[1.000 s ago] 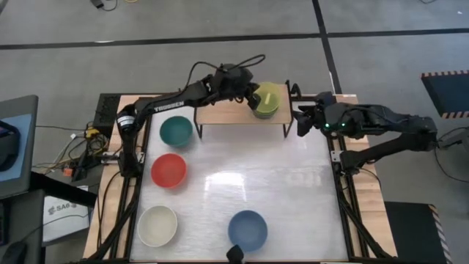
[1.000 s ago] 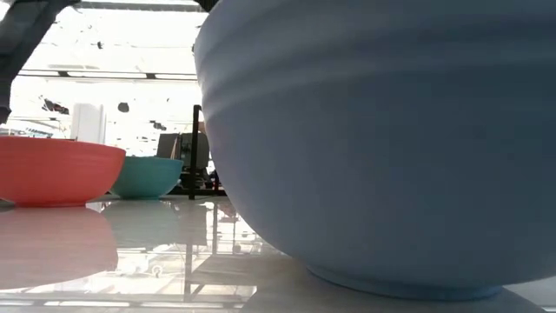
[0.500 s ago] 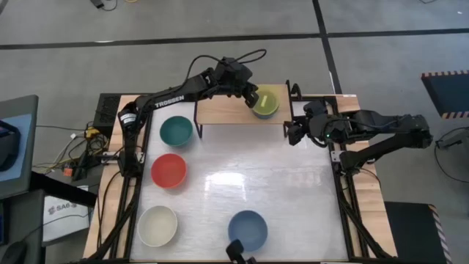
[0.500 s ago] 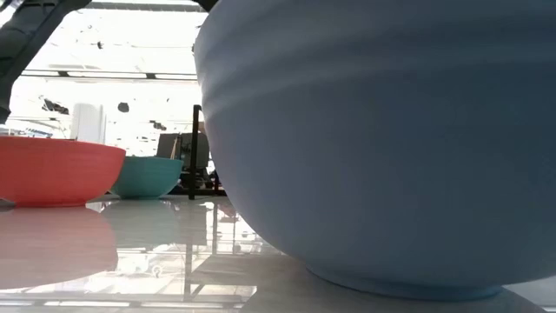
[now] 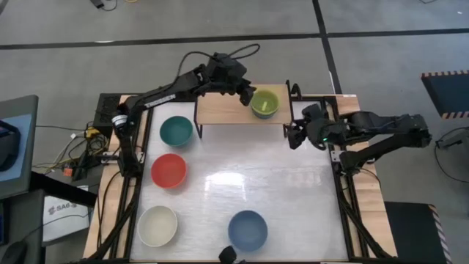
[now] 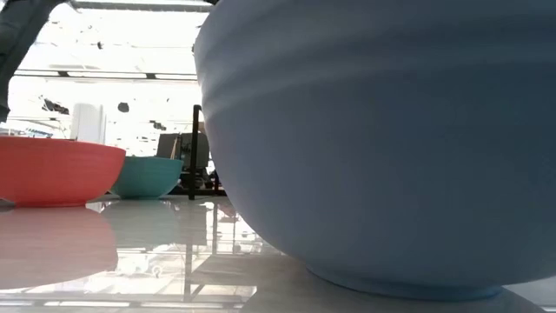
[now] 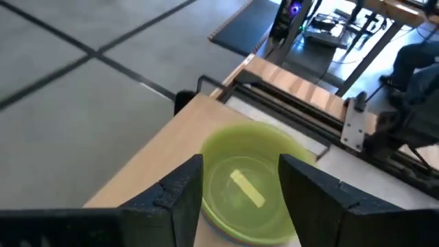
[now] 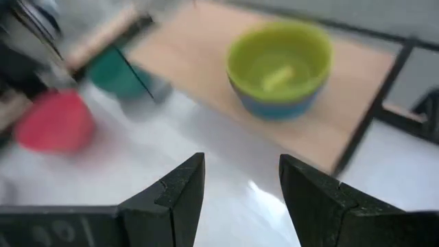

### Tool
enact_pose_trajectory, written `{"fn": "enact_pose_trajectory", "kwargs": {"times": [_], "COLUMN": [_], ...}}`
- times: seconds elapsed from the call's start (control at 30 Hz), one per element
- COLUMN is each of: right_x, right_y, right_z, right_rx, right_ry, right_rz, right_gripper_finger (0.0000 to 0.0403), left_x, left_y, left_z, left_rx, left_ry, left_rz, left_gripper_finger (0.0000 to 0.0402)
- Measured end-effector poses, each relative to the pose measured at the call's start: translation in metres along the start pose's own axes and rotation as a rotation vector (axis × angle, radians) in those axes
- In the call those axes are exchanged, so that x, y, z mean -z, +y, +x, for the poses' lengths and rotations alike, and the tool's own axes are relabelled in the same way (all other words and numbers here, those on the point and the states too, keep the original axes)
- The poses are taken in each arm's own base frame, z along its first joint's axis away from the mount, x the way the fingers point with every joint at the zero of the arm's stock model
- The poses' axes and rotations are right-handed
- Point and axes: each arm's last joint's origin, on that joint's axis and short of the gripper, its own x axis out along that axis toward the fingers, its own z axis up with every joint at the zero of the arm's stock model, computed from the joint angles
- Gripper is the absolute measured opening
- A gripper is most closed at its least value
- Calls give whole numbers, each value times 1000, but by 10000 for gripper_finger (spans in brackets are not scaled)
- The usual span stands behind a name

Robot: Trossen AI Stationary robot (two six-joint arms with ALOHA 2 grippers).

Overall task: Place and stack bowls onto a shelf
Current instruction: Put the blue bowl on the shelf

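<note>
The lime green bowl (image 5: 264, 103) sits level on the right part of the light-wood shelf (image 5: 220, 108), nested in a cyan bowl (image 8: 274, 108). My left gripper (image 5: 245, 94) is open just left of and above it. In the left wrist view the lime green bowl (image 7: 250, 182) shows between and beyond the fingers, clear of them. My right gripper (image 5: 293, 136) is open over the table beside the shelf's right legs. The dark teal (image 5: 176, 130), red (image 5: 168, 169), white (image 5: 157, 225) and blue (image 5: 247, 229) bowls rest on the white tabletop.
The blue bowl (image 6: 382, 148) fills most of the low view, with the red bowl (image 6: 56, 169), the teal bowl (image 6: 148, 176) and a black shelf leg (image 6: 196, 152) behind it. The shelf's left and middle boards are bare. Open tabletop lies between the bowls and my right gripper.
My left gripper has let go of the lime green bowl and is still just beside it. The bowl was tilted in the hold and now sits level in the cyan bowl. My right gripper has gone a little toward the near edge and the left.
</note>
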Motion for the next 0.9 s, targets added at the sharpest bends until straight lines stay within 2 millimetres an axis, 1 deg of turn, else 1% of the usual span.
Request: {"fn": "enact_pose_trajectory", "kwargs": {"times": [0.17,0.27,0.4,0.5,0.6,0.7,0.8,0.9], "right_x": [10,16,27,38,54,71,88,103], "right_y": [10,21,35,53,74,93,110,122], "right_z": [15,28,48,62,73,83,93,101], "right_rx": [-14,-25,-36,-117,-219,-300,-375,-407], "right_ry": [152,212,329,418,481,527,579,638], "right_rz": [-60,-81,-141,-208,-292,-357,-386,-374], "right_gripper_finger": [212,212,212,212,212,212,212,212], "left_x": [-2,-5,-6,-2,13,35,51,66], "left_y": [-15,-27,-46,-62,-77,-94,-118,-136], "left_z": [-23,-36,-48,-60,-68,-73,-79,-91], "left_rx": [-50,-57,-26,-44,-138,-230,-224,-188], "left_ry": [30,18,-1,22,114,227,248,262], "left_rz": [83,99,84,82,82,102,114,150], "left_gripper_finger": [167,163,162,162,162,162,162,161]}}
